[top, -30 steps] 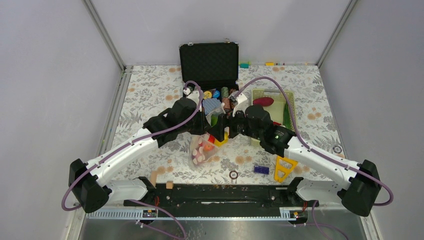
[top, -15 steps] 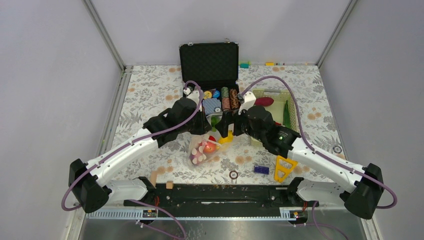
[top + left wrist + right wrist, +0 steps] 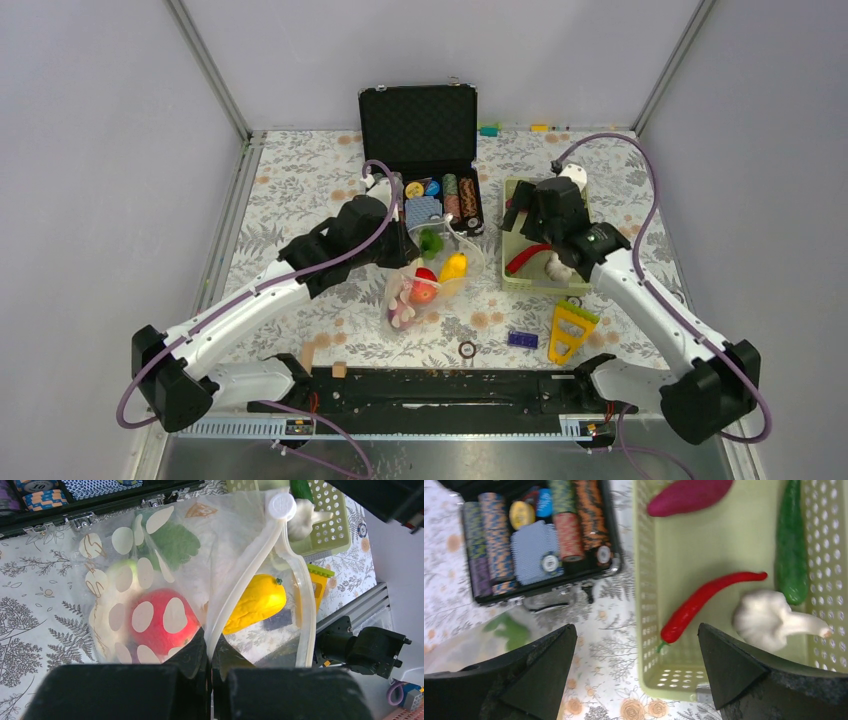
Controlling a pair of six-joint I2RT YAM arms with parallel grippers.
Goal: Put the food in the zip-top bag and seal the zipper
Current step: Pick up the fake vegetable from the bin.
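The left gripper is pinched shut on the rim of the zip-top bag, right at the zipper. The clear, white-spotted bag lies on the table between the arms. Its long axis runs near-left to far-right, and its mouth gapes toward the basket. A red round piece, a yellow piece and a green leaf sit inside. The right gripper, spread wide and empty, hangs over the basket's left wall beside the red chili.

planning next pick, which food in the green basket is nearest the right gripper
The red chili, its tip closest to the right gripper; the garlic, green vegetable and purple piece lie farther.
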